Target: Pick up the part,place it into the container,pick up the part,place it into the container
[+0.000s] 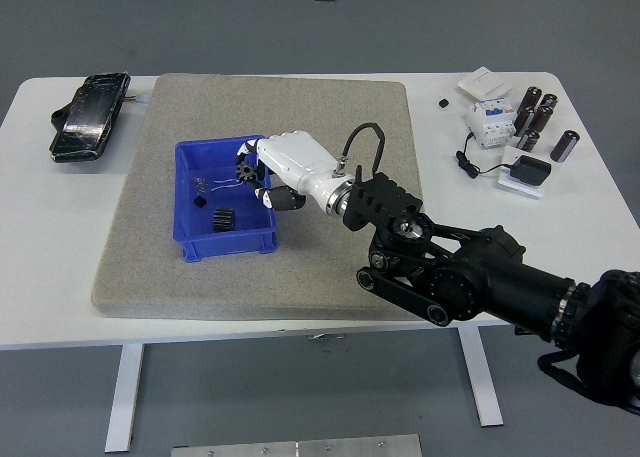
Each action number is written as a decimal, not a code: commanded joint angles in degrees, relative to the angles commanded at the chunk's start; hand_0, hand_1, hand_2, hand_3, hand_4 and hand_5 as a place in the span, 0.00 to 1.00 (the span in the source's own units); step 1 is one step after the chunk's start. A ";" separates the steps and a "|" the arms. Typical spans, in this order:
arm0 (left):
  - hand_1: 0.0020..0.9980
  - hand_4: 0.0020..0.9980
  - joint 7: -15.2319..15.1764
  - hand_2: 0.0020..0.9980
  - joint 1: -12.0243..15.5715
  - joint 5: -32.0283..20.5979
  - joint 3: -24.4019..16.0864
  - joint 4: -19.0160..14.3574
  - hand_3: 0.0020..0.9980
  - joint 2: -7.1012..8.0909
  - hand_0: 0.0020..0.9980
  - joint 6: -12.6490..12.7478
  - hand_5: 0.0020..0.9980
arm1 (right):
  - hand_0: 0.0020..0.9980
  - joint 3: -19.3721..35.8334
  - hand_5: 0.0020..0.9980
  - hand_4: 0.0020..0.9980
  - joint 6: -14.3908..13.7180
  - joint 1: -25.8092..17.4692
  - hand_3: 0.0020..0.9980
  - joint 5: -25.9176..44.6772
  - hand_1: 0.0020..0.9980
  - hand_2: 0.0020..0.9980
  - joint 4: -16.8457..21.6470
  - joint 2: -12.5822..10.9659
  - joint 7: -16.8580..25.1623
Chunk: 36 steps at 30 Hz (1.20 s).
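Head view, from above and behind the robot. Right hand [283, 167] reaching in from the lower right on a black arm, white-shelled, stretched over the right rim of the blue container [226, 235]. Fingers [262, 157] curled onto a small black gear-like part [245, 170], held just above the bin's interior near its right wall. Inside the container: another black part [224, 219] toward the near side, a smaller dark piece [199, 203] left of it, and a thin wire-like bit [228, 184] near the middle. Container resting on a grey mat [330, 107] that covers most of the white surface [600, 192]. Black pouch [90, 115] lying at the far left corner, off the mat. At the far right, a cluster of dark cylinders [536, 116], a white electrical unit [489, 123], and a black adapter [527, 171] on a white card, all well apart from the hand.
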 joint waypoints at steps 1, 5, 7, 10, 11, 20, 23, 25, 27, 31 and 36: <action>0.67 0.70 0.02 0.65 -0.01 0.03 -0.02 0.00 0.60 0.01 0.67 0.00 0.41 | 0.51 -0.30 0.18 0.49 0.07 0.13 0.65 -0.13 0.50 0.51 0.01 0.00 -0.07; 0.67 0.70 -0.02 0.65 -0.20 0.03 -0.05 0.00 0.60 0.10 0.67 0.01 0.41 | 0.71 -1.57 0.37 0.56 0.60 0.57 0.69 -0.47 0.65 0.68 -0.49 0.00 -0.44; 0.67 0.70 -0.03 0.65 -0.29 0.08 -0.12 0.00 0.60 0.13 0.67 0.02 0.41 | 0.71 -2.00 0.37 0.56 1.12 0.58 0.69 -0.62 0.65 0.68 -0.83 0.00 -0.76; 0.67 0.70 0.01 0.65 -0.33 0.16 -0.16 0.00 0.60 0.12 0.67 0.00 0.41 | 0.82 -2.44 0.43 0.65 1.77 0.47 0.85 -0.77 0.79 0.85 -1.23 0.00 -0.99; 0.67 0.70 0.02 0.65 -0.34 0.19 -0.19 0.00 0.60 0.11 0.67 0.00 0.41 | 0.82 -2.59 0.43 0.65 1.93 0.41 0.85 -0.80 0.79 0.85 -1.31 0.00 -1.06; 0.67 0.69 -0.01 0.65 -0.46 0.53 -0.42 0.00 0.60 0.07 0.67 -0.01 0.41 | 0.89 -2.79 0.42 0.68 3.51 0.28 0.96 -0.97 0.88 0.93 -0.71 0.00 -1.35; 0.67 0.69 0.01 0.65 -0.48 0.59 -0.42 0.00 0.59 0.03 0.67 -0.03 0.41 | 0.90 -2.20 0.46 0.74 3.50 0.22 0.97 -1.04 0.88 0.93 -0.60 0.00 -1.45; 0.67 0.69 0.01 0.65 -0.48 0.65 -0.47 0.00 0.59 0.01 0.67 -0.02 0.41 | 0.90 -1.49 0.46 0.74 3.36 0.10 0.97 -1.03 0.88 0.93 -0.46 0.00 -1.41; 0.67 0.69 0.00 0.65 -0.44 0.65 -0.49 0.00 0.59 -0.01 0.67 -0.01 0.41 | 0.90 0.01 0.46 0.74 3.16 -0.18 0.97 -1.01 0.88 0.93 0.08 0.00 -1.32; 0.67 0.70 0.01 0.65 -0.31 0.56 -0.49 0.00 0.59 -0.08 0.67 -0.01 0.42 | 0.90 4.11 0.48 0.76 2.62 -1.02 0.94 -0.50 0.88 0.92 2.46 0.00 -1.01; 0.67 0.69 0.01 0.65 -0.01 0.34 -0.57 0.00 0.59 -0.18 0.67 0.04 0.41 | 0.88 10.54 0.47 0.75 1.70 -3.29 0.90 -0.31 0.85 0.88 7.19 -1.05 -0.61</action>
